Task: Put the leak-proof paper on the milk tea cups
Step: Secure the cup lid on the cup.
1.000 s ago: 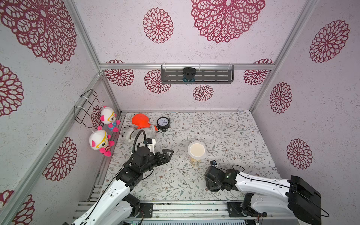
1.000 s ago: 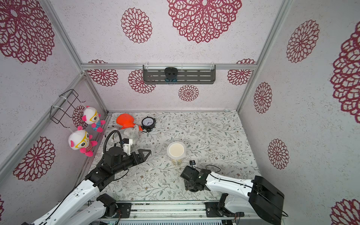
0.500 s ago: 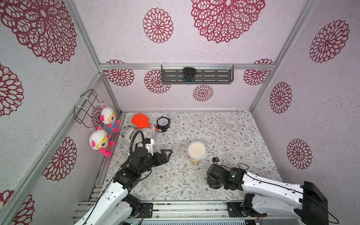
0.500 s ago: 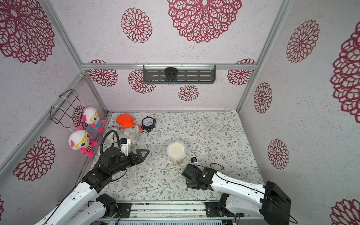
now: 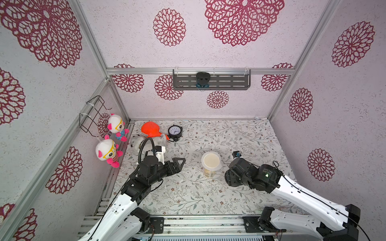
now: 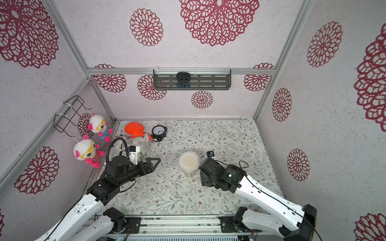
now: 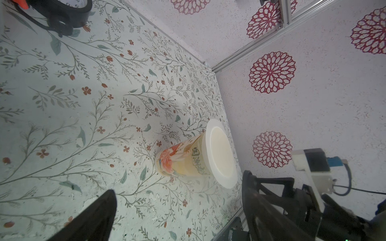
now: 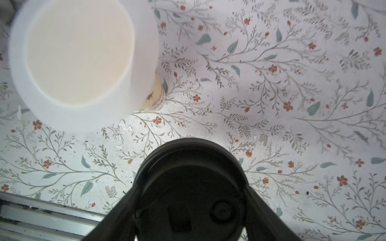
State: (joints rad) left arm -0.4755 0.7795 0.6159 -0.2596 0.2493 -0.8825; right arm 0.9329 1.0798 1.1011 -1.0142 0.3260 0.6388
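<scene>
The milk tea cup [image 5: 210,173] stands upright mid-table, cream with orange-yellow print [image 7: 179,160]. The leak-proof paper [image 5: 211,161], a thin white sheet, lies across its mouth and hangs a little past the rim [image 7: 221,154] [image 8: 79,52]. My left gripper [image 5: 177,165] is open and empty, high to the cup's left and pointed at it [image 7: 175,208]. My right gripper [image 8: 190,187] is shut on a black round lid [image 8: 190,167] and sits just right of the cup. In both top views the right wrist [image 6: 217,173] hides that lid.
A black clock [image 5: 175,131], an orange toy [image 5: 150,129] and a grey plush [image 5: 136,143] lie at the back left. Two dolls [image 5: 106,151] hang on the left wall under a wire basket [image 5: 94,113]. A metal rail [image 5: 198,223] runs along the front edge.
My right arm has carried the black lid away from the front edge and up beside the cup's right side. The left arm has barely moved.
</scene>
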